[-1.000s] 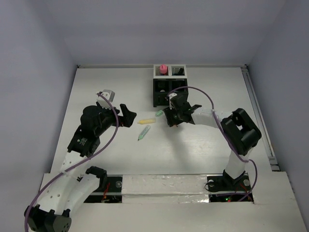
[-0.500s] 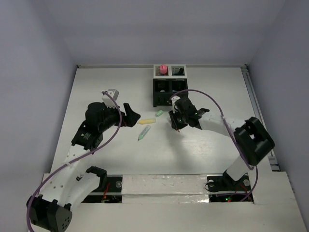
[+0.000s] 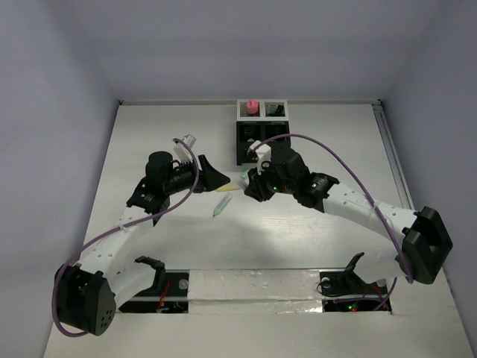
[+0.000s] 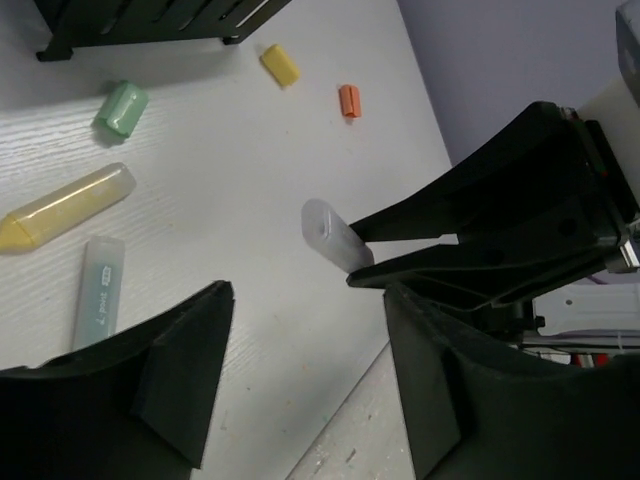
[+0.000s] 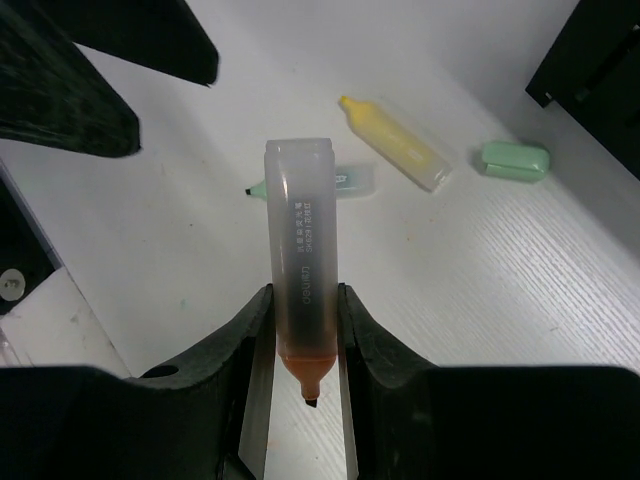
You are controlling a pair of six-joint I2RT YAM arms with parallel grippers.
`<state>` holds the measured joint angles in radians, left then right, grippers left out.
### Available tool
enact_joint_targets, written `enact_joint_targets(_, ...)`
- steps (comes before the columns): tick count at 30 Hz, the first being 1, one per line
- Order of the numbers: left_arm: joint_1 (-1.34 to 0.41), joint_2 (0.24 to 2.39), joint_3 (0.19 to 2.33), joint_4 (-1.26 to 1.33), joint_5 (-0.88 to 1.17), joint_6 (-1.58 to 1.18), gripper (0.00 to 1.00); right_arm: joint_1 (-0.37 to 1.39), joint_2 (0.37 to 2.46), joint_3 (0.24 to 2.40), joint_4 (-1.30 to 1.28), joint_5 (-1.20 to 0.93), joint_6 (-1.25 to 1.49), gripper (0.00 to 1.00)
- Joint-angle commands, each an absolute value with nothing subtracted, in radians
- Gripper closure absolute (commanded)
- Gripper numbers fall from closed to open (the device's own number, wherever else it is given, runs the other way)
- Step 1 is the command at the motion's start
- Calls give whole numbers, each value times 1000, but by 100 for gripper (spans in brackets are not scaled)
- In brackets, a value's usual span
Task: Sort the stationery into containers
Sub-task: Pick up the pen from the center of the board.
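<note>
1. The right gripper [image 5: 303,300] was clamped on the orange marker [image 5: 300,240], with the bare tip toward the wrist and the clear end pointing out. A second earlier its jaws stood wider, just near of the organizer [image 3: 253,145]. They then closed and the arm carried the marker left.
2. The left gripper [image 4: 310,292] had come right to the table's middle. Its jaws had narrowed from their widest to about half, and it held nothing.
3. The two grippers sat almost nose to nose. The marker's clear end hung just past the left fingers without touching them.
4. The yellow highlighter [image 4: 65,205], pale green pen [image 4: 98,290], green cap [image 4: 122,107], yellow cap [image 4: 279,64] and orange cap [image 4: 348,100] lay loose and unmoved. The pink tube [image 3: 252,107] stood in the far-left compartment.
5. Judgement: this looked like a hand-over. The marker was lifted but unsorted and uncapped, and five pieces still waited.
</note>
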<state>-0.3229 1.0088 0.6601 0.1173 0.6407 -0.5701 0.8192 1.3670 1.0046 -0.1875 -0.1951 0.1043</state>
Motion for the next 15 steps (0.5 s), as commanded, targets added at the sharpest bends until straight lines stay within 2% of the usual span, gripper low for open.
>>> enact_joint_targets(1,-318,1015,640,254,716,-639,44,850,1379,1068,-140,-216,77,98)
enact_joint_targets(8,-337,1091,615,308,793,-677,64,897,1407,1095,-138,-193,51,99)
enact_joint_targets(15,-337,1130,635,249,802,-637,67,908,1397,1095,-146,-178,25,99)
